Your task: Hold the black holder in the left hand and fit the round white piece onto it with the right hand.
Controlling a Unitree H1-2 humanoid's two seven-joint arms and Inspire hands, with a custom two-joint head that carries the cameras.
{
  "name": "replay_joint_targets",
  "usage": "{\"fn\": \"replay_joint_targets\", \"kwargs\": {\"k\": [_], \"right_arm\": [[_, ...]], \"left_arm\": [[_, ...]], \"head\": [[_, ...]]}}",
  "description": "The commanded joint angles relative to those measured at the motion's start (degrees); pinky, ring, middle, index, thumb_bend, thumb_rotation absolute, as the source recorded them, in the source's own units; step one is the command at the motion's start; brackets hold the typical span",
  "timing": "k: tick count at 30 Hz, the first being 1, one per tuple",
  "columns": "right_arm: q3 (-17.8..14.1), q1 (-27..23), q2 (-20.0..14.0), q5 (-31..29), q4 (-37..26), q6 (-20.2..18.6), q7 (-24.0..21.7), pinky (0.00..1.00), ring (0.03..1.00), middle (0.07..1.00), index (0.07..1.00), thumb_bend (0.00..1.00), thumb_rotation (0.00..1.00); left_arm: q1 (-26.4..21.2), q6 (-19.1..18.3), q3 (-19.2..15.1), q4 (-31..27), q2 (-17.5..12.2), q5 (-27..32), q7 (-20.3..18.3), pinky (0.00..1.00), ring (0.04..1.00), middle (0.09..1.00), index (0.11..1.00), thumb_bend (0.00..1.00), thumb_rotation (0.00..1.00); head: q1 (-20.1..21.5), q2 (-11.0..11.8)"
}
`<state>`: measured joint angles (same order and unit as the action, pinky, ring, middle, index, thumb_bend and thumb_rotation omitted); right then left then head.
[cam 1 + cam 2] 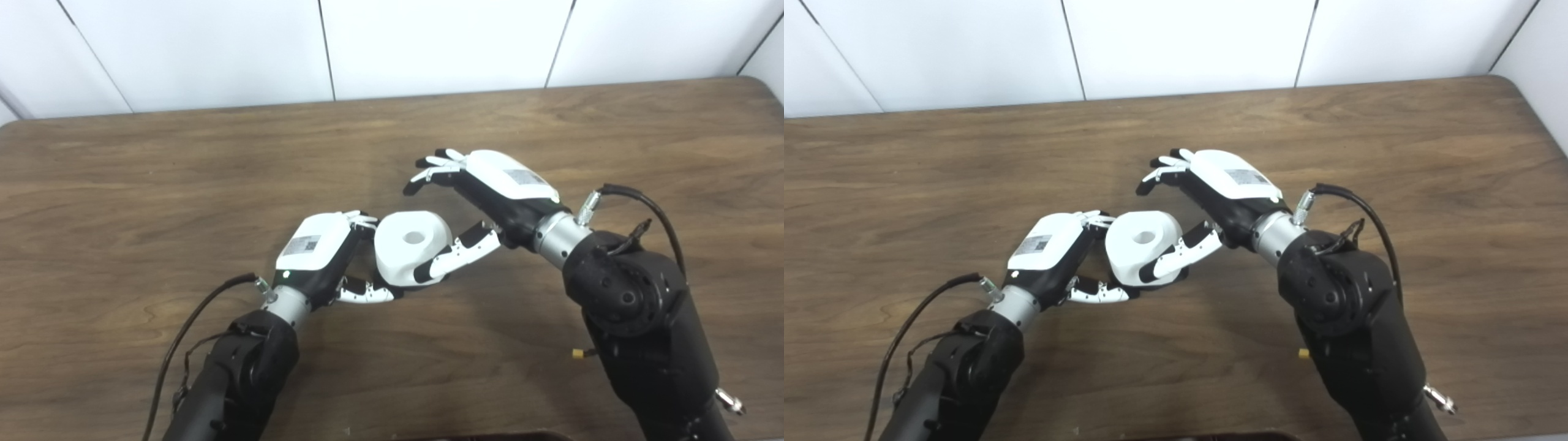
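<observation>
Flanking the round white piece, both hands apparently hide its holder.

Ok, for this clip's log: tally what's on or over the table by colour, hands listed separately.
White things: 1, the round white piece with a centre hole
Black things: 0 clearly visible; the black holder can't be made out, possibly hidden behind the piece
Hands: 2, left hand and right hand
Total: 3, over the wooden table

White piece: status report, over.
Left robot hand closed around round white piece, holder underneath hidden. Right robot hand open, fingers clear, thumb against the piece's side. Table unobstructed around them.
</observation>
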<state>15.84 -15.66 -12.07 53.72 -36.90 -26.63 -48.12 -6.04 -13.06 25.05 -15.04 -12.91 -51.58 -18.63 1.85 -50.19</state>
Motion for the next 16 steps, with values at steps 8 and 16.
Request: {"fn": "replay_joint_targets", "kwargs": {"k": [8,16], "right_arm": [[-3.17,-3.67,1.23,1.05,-2.61,-0.13,-1.17,0.95,0.979,0.930,0.782,1.00,0.47],[-4.17,-3.55,1.47,0.60,-2.29,-0.13,-1.44,0.96,0.982,0.935,0.784,1.00,0.48]], "left_arm": [[1.07,-1.60,0.48,1.68,-0.87,0.08,-3.42,0.89,0.877,0.787,0.487,0.52,0.05],[1.05,-1.98,0.05,1.43,-1.01,0.44,-3.85,0.89,0.874,0.786,0.488,0.52,0.05]], "head": [[-0.19,0.07],[-0.41,0.25]]}}
